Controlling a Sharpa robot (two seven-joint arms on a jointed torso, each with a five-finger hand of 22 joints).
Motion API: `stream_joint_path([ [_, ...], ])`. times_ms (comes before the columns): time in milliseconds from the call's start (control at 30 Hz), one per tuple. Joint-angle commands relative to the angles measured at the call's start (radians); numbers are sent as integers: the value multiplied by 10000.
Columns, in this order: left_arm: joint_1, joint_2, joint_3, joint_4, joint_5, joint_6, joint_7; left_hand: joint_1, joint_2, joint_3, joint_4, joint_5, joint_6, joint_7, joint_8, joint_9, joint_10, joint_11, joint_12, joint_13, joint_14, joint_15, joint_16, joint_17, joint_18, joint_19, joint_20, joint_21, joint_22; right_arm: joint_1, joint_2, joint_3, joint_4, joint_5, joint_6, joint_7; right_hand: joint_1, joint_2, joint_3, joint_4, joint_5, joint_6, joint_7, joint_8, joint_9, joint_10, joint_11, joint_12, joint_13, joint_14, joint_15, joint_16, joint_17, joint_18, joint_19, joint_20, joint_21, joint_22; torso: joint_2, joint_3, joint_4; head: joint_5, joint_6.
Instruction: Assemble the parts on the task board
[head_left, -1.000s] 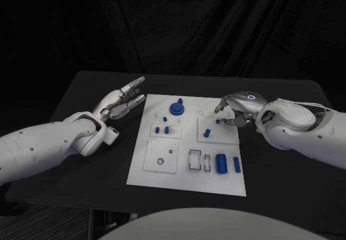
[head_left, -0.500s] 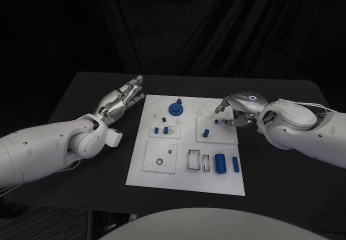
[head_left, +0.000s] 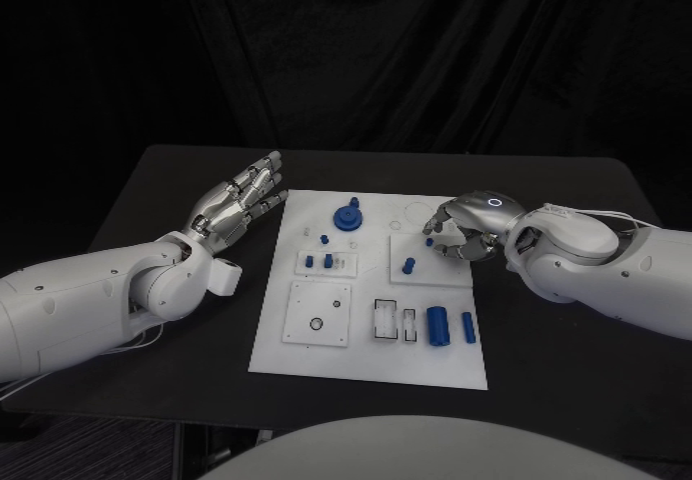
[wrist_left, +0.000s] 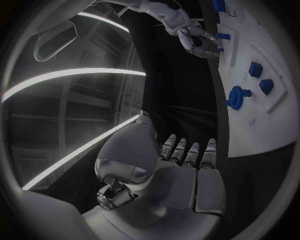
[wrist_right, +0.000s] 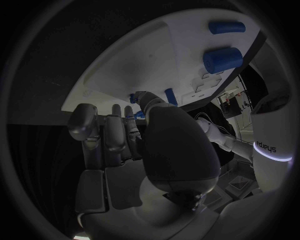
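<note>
The white task board (head_left: 368, 345) lies in the middle of the table. On it are a blue round knob (head_left: 348, 216), two small blue pieces in a block (head_left: 319, 262), a blue peg (head_left: 408, 266) and two blue cylinders (head_left: 437, 326) near the front right. My left hand (head_left: 238, 200) hovers left of the board with its fingers stretched out and apart, holding nothing. My right hand (head_left: 462, 228) hangs over the board's far right part with its fingers curled down. Small blue bits (wrist_right: 139, 115) show by its fingertips; whether it pinches one is hidden.
The black table (head_left: 159, 200) surrounds the board, with bare surface on both sides and in front. A white square block with a ring (head_left: 320, 315) and an open rectangular slot (head_left: 385, 320) sit on the board's near half.
My right hand has crept a little to the left over the board and curled in more. My left hand has turned slightly, fingers lifting further from the board.
</note>
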Motion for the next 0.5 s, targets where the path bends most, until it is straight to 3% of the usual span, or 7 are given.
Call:
stream_joint_path([
  [33, -13, 1, 9, 26, 257, 264, 949, 116, 2, 35, -1, 114, 58, -48, 16, 10, -2, 83, 60, 13, -4, 89, -36, -12, 174, 4, 70, 18, 17, -76, 34, 4, -6, -3, -93, 73, 114, 11, 96, -3, 73, 58, 59, 58, -13, 107, 33, -68, -53, 59, 29, 52, -2, -179, 54, -20, 3, 1321, -6, 8, -3, 18, -2],
  [133, -14, 4, 9, 17, 259, 281, 929, 148, 17, 46, 0, 224, 86, -41, 20, 14, 5, 121, 77, 15, -4, 120, -36, -12, 178, 31, 107, 34, 60, -105, 71, 4, -23, -3, -69, 67, 173, 14, 197, -38, 143, 166, 91, 106, -3, 234, 34, -85, -141, 77, 39, 91, 13, -187, 74, -16, 43, 1331, -19, 5, 0, 6, -2],
  [500, -32, 15, 8, -14, 261, 333, 808, 720, 52, 207, -42, 1210, 178, 48, 32, 26, 22, 277, 144, 21, -1, 238, -35, -11, 185, 137, 245, 95, 133, -143, 207, 4, -112, -3, -24, 80, 282, 85, 488, -136, 220, 629, 192, 321, 92, 723, -38, -71, -368, 155, 12, 221, 73, -221, 183, -38, 281, 1384, -22, -6, 19, -7, -2],
])
